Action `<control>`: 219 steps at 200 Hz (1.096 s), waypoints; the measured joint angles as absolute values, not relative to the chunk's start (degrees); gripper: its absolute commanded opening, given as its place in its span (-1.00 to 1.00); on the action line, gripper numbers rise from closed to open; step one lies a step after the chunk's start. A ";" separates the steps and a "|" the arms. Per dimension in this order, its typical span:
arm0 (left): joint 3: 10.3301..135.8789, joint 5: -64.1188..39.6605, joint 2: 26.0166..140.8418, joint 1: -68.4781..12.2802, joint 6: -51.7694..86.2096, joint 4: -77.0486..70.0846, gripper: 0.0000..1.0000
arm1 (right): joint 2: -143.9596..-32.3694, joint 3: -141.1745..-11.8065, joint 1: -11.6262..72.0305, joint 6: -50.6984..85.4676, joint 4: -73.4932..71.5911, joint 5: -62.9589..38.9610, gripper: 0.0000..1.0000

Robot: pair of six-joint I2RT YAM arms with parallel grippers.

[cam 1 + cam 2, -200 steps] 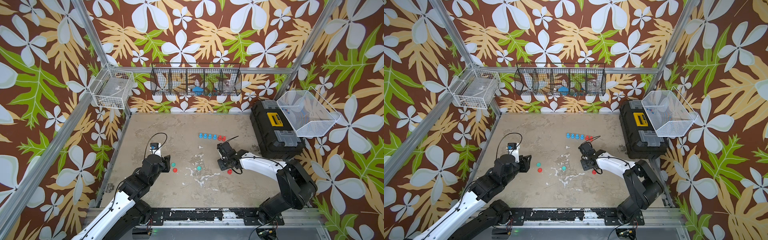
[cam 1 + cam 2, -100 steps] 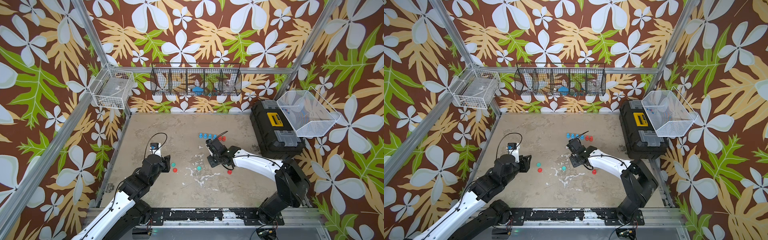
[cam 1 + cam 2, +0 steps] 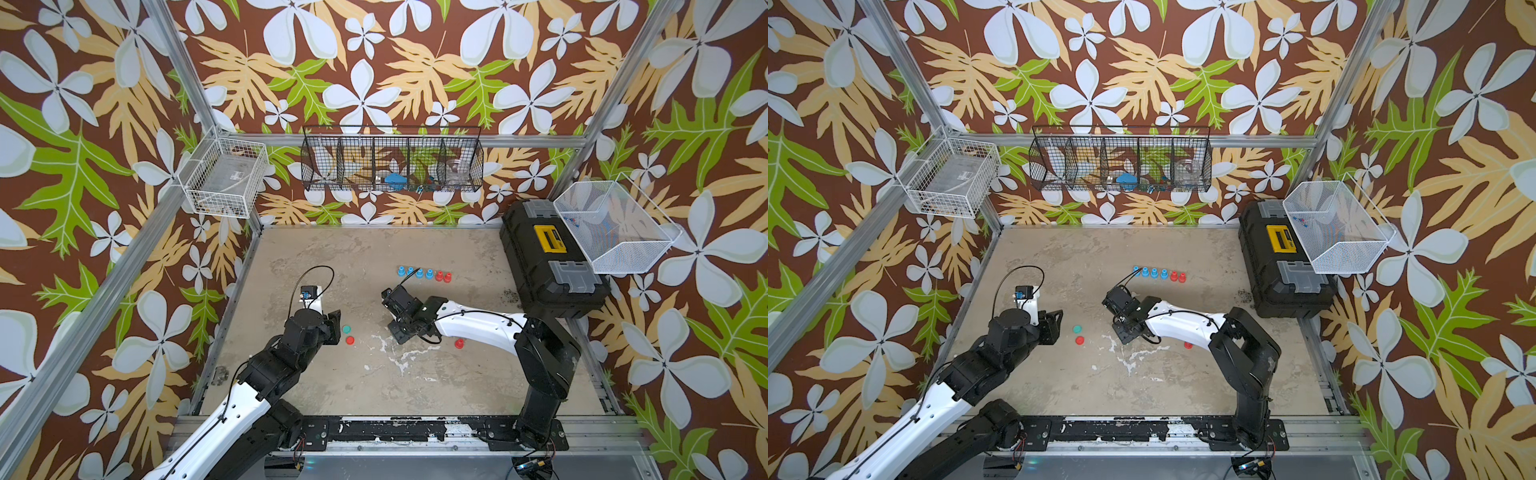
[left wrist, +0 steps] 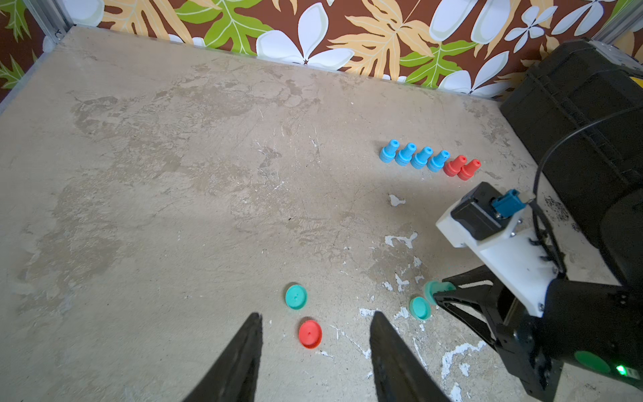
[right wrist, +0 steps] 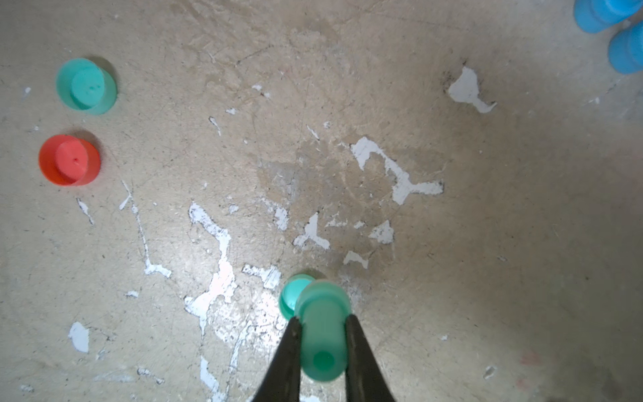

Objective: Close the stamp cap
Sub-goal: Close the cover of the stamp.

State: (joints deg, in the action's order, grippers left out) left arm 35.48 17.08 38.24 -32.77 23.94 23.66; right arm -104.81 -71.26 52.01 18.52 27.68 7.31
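My right gripper (image 5: 322, 318) is shut on a green stamp (image 5: 322, 334), held by its stem with the wide end toward the table. The stamp hangs just above and slightly beside a green cap (image 5: 290, 299) lying on the table; the same cap (image 4: 420, 308) shows in the left wrist view, next to the stamp's end (image 4: 435, 289). In both top views the right gripper (image 3: 399, 332) hides that cap. My left gripper (image 4: 317, 315) is half open and well above the table, with a red cap (image 4: 310, 334) on the table between its fingers in its wrist view and a second green cap (image 4: 296, 297) just beyond.
A row of blue and red stamps (image 3: 424, 273) stands toward the back of the table. One red stamp (image 3: 459, 343) stands alone under my right forearm. A black toolbox (image 3: 548, 262) fills the right edge. Wire baskets (image 3: 390, 164) hang on the back wall.
My right gripper has carried the green stamp leftward, from beside the lone red stamp to over the green cap in the table's middle. The left arm has not moved.
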 measured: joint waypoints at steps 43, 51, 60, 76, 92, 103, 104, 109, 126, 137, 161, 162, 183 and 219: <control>35.48 17.08 38.22 -32.77 23.94 23.66 0.04 | -105.38 -71.26 52.49 19.07 27.62 7.29 -0.67; 35.48 17.08 38.22 -32.77 23.94 23.66 0.04 | -105.47 -71.26 52.53 19.11 27.62 7.31 -0.67; 35.48 17.08 38.22 -32.77 23.94 23.66 0.04 | -105.58 -71.26 52.62 19.22 27.62 7.31 -0.67; 35.48 17.08 38.20 -32.77 23.94 23.66 0.04 | -105.75 -71.26 52.84 19.29 27.62 7.31 -0.67; 35.48 17.08 38.15 -32.77 23.94 23.66 0.04 | -105.75 -71.24 53.04 19.29 27.59 7.27 -0.67; 35.48 17.08 38.13 -32.77 23.94 23.66 0.04 | -105.75 -71.20 53.17 19.31 27.44 7.27 -0.67; 35.48 17.08 38.13 -32.77 23.94 23.66 0.04 | -105.78 -71.20 53.17 19.31 27.42 7.27 -0.67; 35.48 17.08 38.13 -32.77 23.94 23.66 0.04 | -105.78 -71.16 53.19 19.31 27.44 7.22 -0.67; 35.48 17.08 38.13 -32.77 23.94 23.66 0.04 | -105.78 -70.87 53.19 19.38 27.40 7.07 -0.67; 35.48 17.08 38.13 -32.77 23.94 23.66 0.04 | -105.82 -70.70 53.23 19.46 27.38 7.05 -0.67; 35.48 17.08 38.09 -32.77 23.94 23.66 0.04 | -105.86 -70.32 53.28 19.49 27.20 7.05 -0.68; 35.48 17.08 38.09 -32.77 23.94 23.66 0.04 | -105.86 -70.30 53.28 19.49 27.20 7.05 -0.68; 35.48 17.08 38.06 -32.77 23.94 23.66 0.04 | -106.08 -70.17 53.28 19.49 27.16 7.03 -0.68; 35.48 17.08 38.11 -32.77 23.94 23.66 0.04 | -106.39 -70.17 53.28 19.51 27.03 7.03 -0.68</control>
